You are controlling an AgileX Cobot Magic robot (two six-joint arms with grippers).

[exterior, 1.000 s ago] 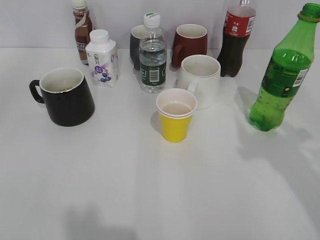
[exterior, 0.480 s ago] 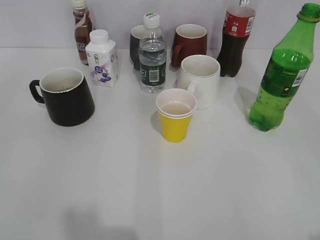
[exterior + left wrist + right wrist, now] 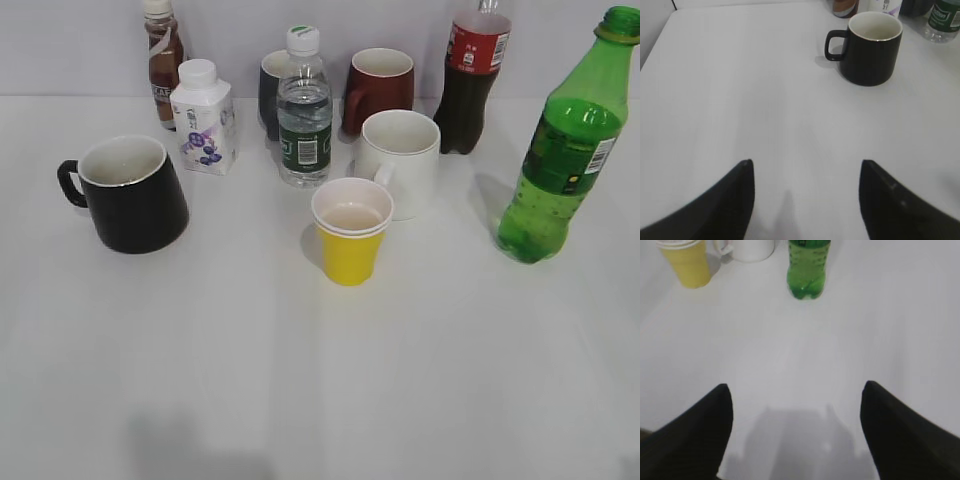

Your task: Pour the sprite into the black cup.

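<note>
The sprite (image 3: 560, 160), a tall green plastic bottle without a cap, stands upright at the right of the table; its lower part shows in the right wrist view (image 3: 808, 267). The black cup (image 3: 130, 193), glossy with a white inside and its handle to the left, stands at the left and shows in the left wrist view (image 3: 871, 47). My left gripper (image 3: 805, 167) is open and empty, well short of the cup. My right gripper (image 3: 796, 390) is open and empty, short of the bottle. Neither gripper shows in the exterior view.
A yellow paper cup (image 3: 351, 230) stands mid-table with a white mug (image 3: 401, 160) behind it. Further back are a water bottle (image 3: 305, 112), a milk carton (image 3: 204, 118), a brown drink bottle (image 3: 164, 60), a navy mug (image 3: 272, 90), a dark red mug (image 3: 380, 88) and a cola bottle (image 3: 474, 75).
The shadow on the table at the lower right has withdrawn out of view. The bottles and cups have stayed where they were.
</note>
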